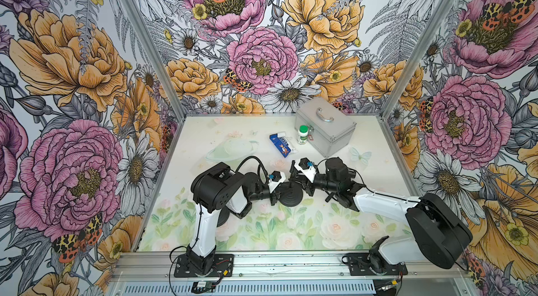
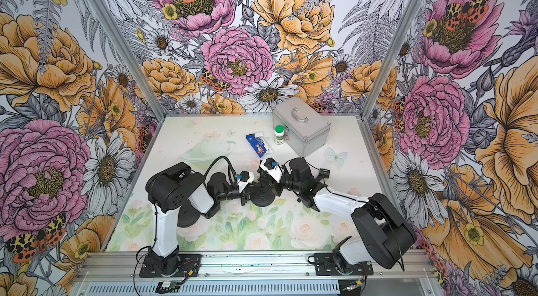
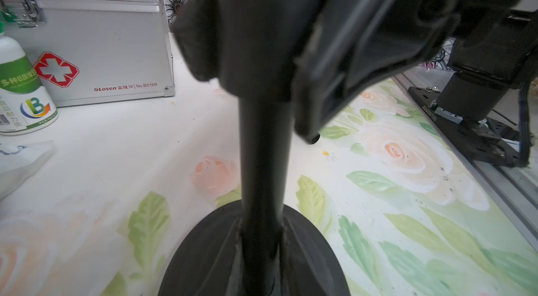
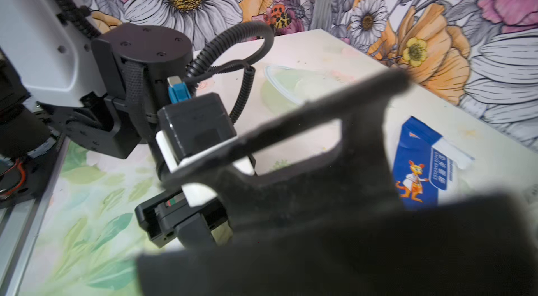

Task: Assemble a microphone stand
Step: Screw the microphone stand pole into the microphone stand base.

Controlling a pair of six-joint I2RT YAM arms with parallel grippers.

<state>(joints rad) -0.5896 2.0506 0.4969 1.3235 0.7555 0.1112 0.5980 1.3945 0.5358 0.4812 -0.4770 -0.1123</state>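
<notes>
Pinches the upright pole (image 3: 262, 163) at its thick upper part with the right claw (image 1: 298, 185), crowds it from the opposite side with the left claw (image 1: 276, 194), grip there impossible to tell, above the round black base (image 1: 291, 200) resting on the table (image 1: 320, 216), a silver case (image 1: 326, 125) farther back.

Robot lab cell; floral printed walls (image 1: 72, 76); aluminium rail (image 1: 291, 262); bolted arms (image 1: 203, 221)

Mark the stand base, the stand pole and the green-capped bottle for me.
stand base (image 1: 292, 202), in a top view, on its ribbed upper face.
stand pole (image 3: 263, 149), in the left wrist view, on the mid-shaft.
green-capped bottle (image 1: 303, 136), in a top view, on its white body.
</notes>
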